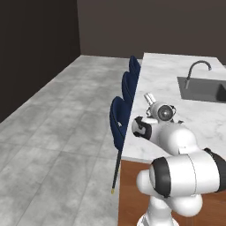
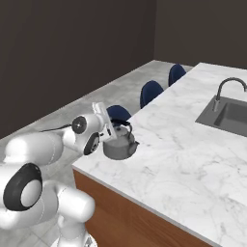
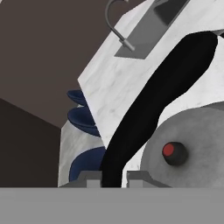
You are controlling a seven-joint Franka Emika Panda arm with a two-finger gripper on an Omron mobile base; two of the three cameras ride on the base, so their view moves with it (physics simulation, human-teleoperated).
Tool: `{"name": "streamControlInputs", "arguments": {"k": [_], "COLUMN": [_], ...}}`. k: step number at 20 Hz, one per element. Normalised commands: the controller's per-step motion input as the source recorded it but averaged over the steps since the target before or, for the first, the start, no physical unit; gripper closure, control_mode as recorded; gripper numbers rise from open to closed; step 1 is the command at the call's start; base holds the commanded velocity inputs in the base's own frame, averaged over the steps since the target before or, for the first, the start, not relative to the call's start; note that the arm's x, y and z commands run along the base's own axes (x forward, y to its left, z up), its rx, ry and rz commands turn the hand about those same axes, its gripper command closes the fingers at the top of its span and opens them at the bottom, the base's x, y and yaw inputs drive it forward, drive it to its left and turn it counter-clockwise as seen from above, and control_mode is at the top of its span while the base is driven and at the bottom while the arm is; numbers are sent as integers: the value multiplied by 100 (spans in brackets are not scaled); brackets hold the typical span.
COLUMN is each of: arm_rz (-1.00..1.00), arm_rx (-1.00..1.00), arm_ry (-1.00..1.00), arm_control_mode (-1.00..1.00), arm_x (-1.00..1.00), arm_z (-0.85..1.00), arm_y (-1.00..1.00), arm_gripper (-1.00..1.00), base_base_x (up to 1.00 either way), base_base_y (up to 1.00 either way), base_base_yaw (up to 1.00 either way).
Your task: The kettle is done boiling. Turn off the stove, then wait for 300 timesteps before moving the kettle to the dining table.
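The gripper [image 2: 115, 129] is clamped on the black handle of the kettle [image 2: 119, 146], which sits on or just above the dining table [image 2: 193, 159] near its edge, by the chairs [image 2: 151, 91]. Released this near the rim, a nudge could tip it off.

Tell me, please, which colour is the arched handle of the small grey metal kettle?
Black; the arched handle of the small grey metal kettle shows best in the hand view.

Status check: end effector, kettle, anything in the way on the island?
End effector shut on kettle handle. Kettle at the near corner of the dining table, by the blue chairs. Sink far off, nothing in the way.
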Motion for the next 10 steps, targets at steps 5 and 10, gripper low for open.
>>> {"name": "streamControlInputs", "arguments": {"k": [5,10], "arm_rz": [0,0], "arm_rx": [0,0], "arm_ry": [0,0], "arm_control_mode": [-100,-100], "arm_x": [20,18], "arm_z": [-3,-12], "arm_y": [0,0], "arm_gripper": [100,100], "base_base_x": [0,0], "base_base_y": [0,0], "base_base_yaw": [0,0]}}
